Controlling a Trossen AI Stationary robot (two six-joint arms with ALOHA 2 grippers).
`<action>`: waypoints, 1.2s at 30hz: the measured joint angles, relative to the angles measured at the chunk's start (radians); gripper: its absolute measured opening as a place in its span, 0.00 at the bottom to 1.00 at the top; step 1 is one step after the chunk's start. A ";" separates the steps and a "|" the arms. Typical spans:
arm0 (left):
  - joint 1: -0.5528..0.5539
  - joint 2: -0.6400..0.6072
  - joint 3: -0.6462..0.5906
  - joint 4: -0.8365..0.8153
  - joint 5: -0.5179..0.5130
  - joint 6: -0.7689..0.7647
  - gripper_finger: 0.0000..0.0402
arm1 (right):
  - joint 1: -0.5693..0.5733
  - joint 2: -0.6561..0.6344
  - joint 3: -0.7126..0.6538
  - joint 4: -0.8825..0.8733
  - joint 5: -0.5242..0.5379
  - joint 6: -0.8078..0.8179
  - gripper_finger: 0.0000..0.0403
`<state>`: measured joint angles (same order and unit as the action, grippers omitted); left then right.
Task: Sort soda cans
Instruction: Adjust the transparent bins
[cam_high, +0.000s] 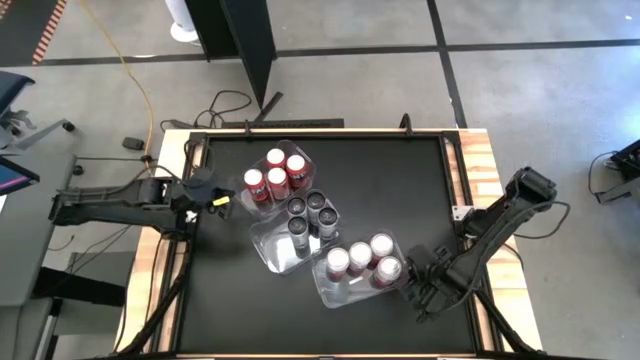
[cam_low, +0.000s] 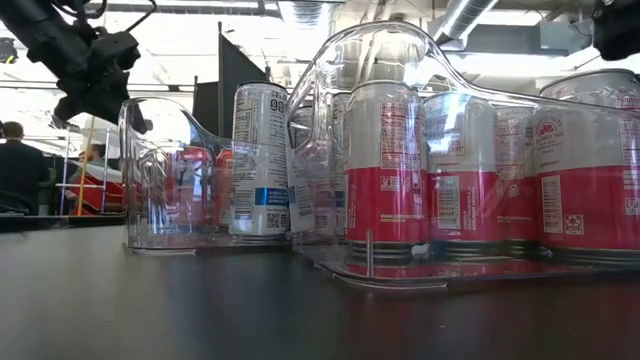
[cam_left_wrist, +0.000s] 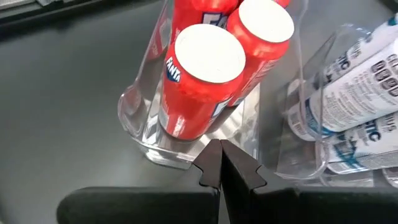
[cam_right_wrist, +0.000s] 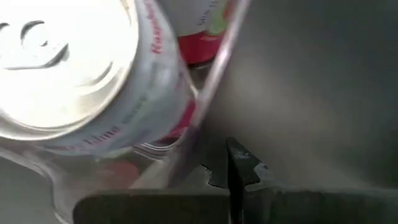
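Observation:
Three clear tubs stand on the black table, each with cans upright on its floor. The far-left tub (cam_high: 247, 203) holds red cans (cam_high: 275, 172), the middle tub (cam_high: 275, 250) holds dark-topped white cans (cam_high: 308, 212), and the near-right tub (cam_high: 335, 292) holds white-and-red cans (cam_high: 360, 260). My left gripper (cam_high: 222, 200) is shut above the table, just left of the red cans' tub (cam_left_wrist: 155, 146). My right gripper (cam_high: 408, 290) is shut, pointing steeply down beside the near-right tub's right wall (cam_right_wrist: 208, 106). My right gripper's shut fingers (cam_right_wrist: 239, 165) stand right beside the lower edge of the tub's clear wall (cam_right_wrist: 186, 155), coming from above. I cannot tell whether they touch it.
The tubs lie in a slanted row from far left to near right, close against one another. Bare black tabletop (cam_high: 400, 180) lies to the far right and at the near left (cam_high: 230, 300). A raised frame (cam_high: 455, 170) borders the table. People show in the room behind (cam_low: 20, 165).

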<state>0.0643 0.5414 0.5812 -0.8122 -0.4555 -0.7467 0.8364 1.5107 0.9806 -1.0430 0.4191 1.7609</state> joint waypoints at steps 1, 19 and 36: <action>0.000 -0.005 0.000 0.001 0.001 0.003 0.00 | -0.004 0.000 -0.012 0.032 0.000 -0.014 0.01; 0.000 -0.023 -0.001 0.019 0.052 0.036 0.00 | -0.154 0.000 -0.086 0.330 0.049 -0.314 0.01; 0.000 -0.023 -0.001 0.019 0.065 0.056 0.00 | -0.269 0.000 -0.087 0.590 0.022 -0.663 0.01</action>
<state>0.0639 0.5186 0.5800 -0.7937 -0.3904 -0.6910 0.5678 1.5108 0.8940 -0.4528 0.4412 1.0982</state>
